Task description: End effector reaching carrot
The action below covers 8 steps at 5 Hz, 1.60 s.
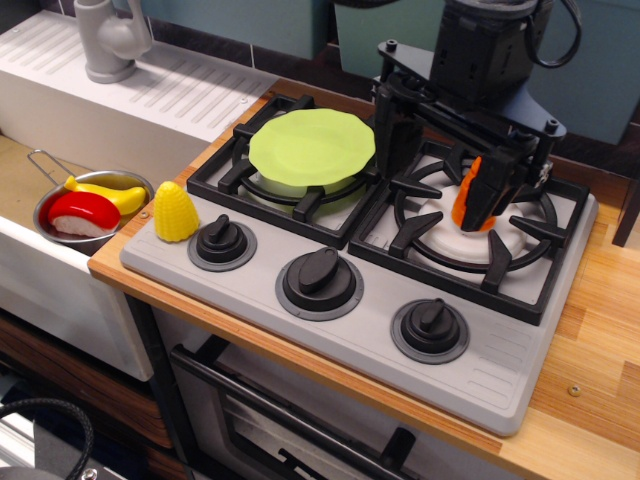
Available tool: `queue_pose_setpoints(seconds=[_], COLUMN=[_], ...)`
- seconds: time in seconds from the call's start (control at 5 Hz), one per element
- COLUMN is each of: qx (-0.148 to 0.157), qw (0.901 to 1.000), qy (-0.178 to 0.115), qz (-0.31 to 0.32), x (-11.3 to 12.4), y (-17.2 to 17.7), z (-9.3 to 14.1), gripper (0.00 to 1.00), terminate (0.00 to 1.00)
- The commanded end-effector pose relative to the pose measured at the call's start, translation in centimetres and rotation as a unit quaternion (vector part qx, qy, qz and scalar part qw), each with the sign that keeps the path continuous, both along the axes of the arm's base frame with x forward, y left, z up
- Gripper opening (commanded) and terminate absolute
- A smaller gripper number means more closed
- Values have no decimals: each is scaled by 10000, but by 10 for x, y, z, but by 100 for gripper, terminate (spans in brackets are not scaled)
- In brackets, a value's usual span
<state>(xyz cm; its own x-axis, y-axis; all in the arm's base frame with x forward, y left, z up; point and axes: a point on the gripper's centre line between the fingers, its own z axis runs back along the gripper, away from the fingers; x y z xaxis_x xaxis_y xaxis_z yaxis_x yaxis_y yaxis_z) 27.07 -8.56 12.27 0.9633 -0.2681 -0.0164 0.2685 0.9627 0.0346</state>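
Observation:
The black gripper [445, 192] hangs over the right burner of the toy stove, its wide flat bracket above two downward fingers. The jaws stand wide apart, so it is open. The small orange carrot [470, 198] stands nearly upright on the white burner cap [470, 240], between the fingers and close against the right finger [497, 190]. The left finger [396, 140] is well apart from the carrot. Part of the carrot is hidden by the right finger, and I cannot tell whether that finger touches it.
A green plate [311, 146] lies on the left burner. A yellow corn cob [175, 211] stands at the stove's left front corner. A metal pan [45, 214] in the sink holds red and yellow toy food. Three black knobs [319, 277] line the stove front. A grey tap [108, 40] stands at the back left.

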Motion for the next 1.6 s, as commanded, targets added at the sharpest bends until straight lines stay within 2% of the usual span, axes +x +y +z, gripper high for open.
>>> queue_pose_setpoints(seconds=[0.0, 0.4, 0.6, 0.8, 1.0, 1.4], qx=[0, -33, -34, 99, 59, -185], qw=[10000, 9999, 9998, 9995, 9994, 9985], qy=[0, -114, -119, -254, -336, -515], qz=[0, -115, -185, -169, -111, 61], x=[0, 47, 59, 63, 66, 66], y=[0, 14, 21, 24, 19, -3], z=[0, -11, -7, 1, -7, -37], gripper=[100, 100, 100, 100, 100, 100], terminate=[0, 0, 0, 0, 0, 0])
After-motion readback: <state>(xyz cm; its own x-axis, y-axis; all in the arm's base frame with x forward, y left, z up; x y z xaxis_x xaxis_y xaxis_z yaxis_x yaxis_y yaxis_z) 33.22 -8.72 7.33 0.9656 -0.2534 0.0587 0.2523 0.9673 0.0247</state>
